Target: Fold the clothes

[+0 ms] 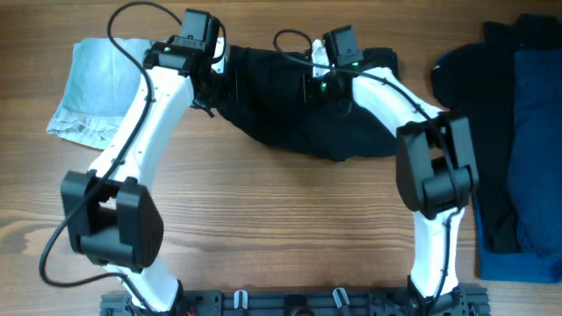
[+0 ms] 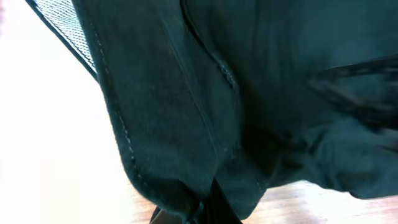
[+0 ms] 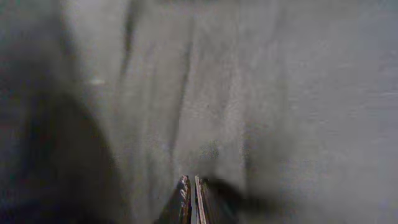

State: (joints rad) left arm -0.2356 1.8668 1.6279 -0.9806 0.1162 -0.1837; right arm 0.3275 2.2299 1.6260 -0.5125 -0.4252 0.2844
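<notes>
While both arm bases sit at the near edge of the wooden table [image 1: 263, 211], at 6 o'clock, the left arm [image 1: 145, 114] reaches away toward 11 o'clock and the right arm [image 1: 430, 175] toward 1 o'clock

Farther out, the black garment [image 1: 299, 114] lies across the middle of the table's far half. Its top edge is stretched between the two wrists, and its loose belly sags back toward 6 o'clock

At the cloth's 9 o'clock end, the left gripper [image 2: 199, 214] is clenched on the black garment. In its wrist view the dark tips show only at 6 o'clock, with a stitched hem and a seam gathered into them. The rest of the cloth spreads away toward 12 and 3 o'clock, covering nearly everything

Near the cloth's upper edge, around 1 o'clock of its middle, the right gripper [image 3: 193, 200] is pressed tight together with the same garment pinched at its tips. A dark fold is bunched just beside them at 3 o'clock, and blurred fabric fills the view beyond

Well apart at 10 o'clock lies a pale blue garment [image 1: 92, 88], partly under the left arm. At 3 o'clock, along the table's edge, a royal blue garment [image 1: 536, 132] lies together with another black piece [image 1: 474, 79]
</notes>
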